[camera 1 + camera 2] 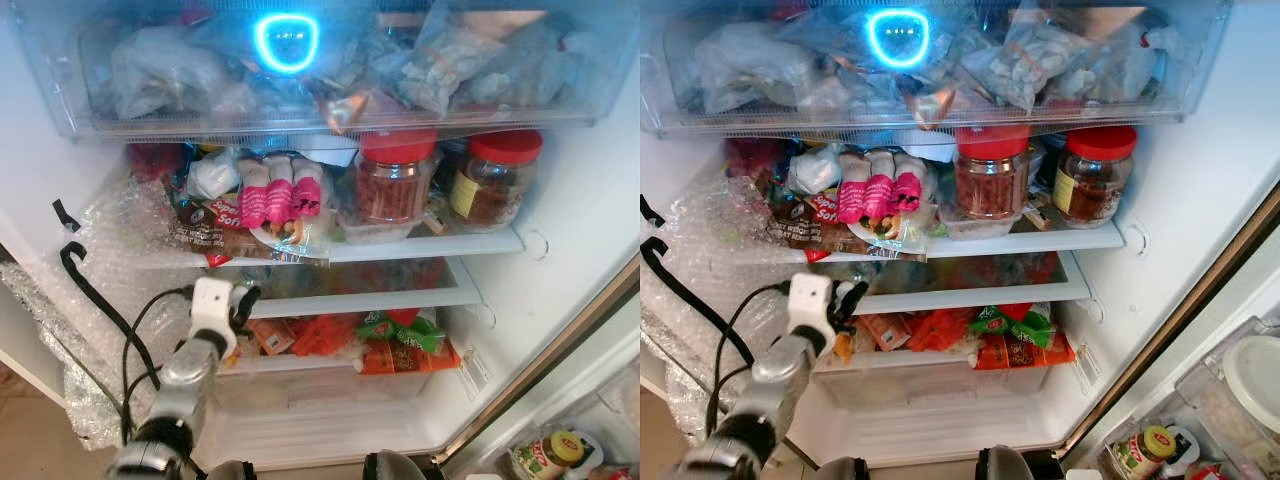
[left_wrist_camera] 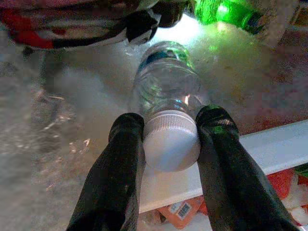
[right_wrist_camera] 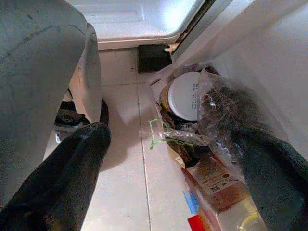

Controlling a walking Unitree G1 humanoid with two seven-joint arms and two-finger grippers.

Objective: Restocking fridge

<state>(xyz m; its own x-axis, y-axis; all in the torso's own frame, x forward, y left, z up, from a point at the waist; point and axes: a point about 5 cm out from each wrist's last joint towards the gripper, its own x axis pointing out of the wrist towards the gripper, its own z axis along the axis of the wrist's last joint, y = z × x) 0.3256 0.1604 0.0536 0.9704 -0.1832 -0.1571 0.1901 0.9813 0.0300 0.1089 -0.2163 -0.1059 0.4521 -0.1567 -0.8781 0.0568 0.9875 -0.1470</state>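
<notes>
Bottle [image 2: 166,91] first: a clear plastic water bottle lying on its side on the middle fridge shelf [image 1: 400,298], white cap [image 2: 171,142] pointing out toward the robot.

From the left eye view, the left hand [image 1: 240,305] is reaching in at the front edge of that shelf, low and to the left, silver arm rising from the bottom of the frame. Above it sit two red-lidded jars [image 1: 395,180] and a pink-wrapped pack [image 1: 280,195]; below, a shelf of orange and green packets [image 1: 390,340].

Right eye view, same story: the left hand at the shelf lip, and the fridge door bins [image 1: 1240,400] off to the right.

Left wrist view is the one that settles it. The two black fingers [image 2: 118,168] sit either side of the cap, pressed against it, so the left hand is pinching the bottle by its cap. A green bottle [image 2: 226,12] lies deeper in, well apart.

Right wrist view: the right hand [image 3: 178,178] hangs idle over the tiled floor [image 3: 125,120], fingers spread wide, with door-bin clutter and a white lid [image 3: 185,96] beyond.

My read: this is the placing step, with the bottle resting on the shelf. Next move calls for letting go cleanly and backing the left hand straight out, without rolling the bottle off the edge.
</notes>
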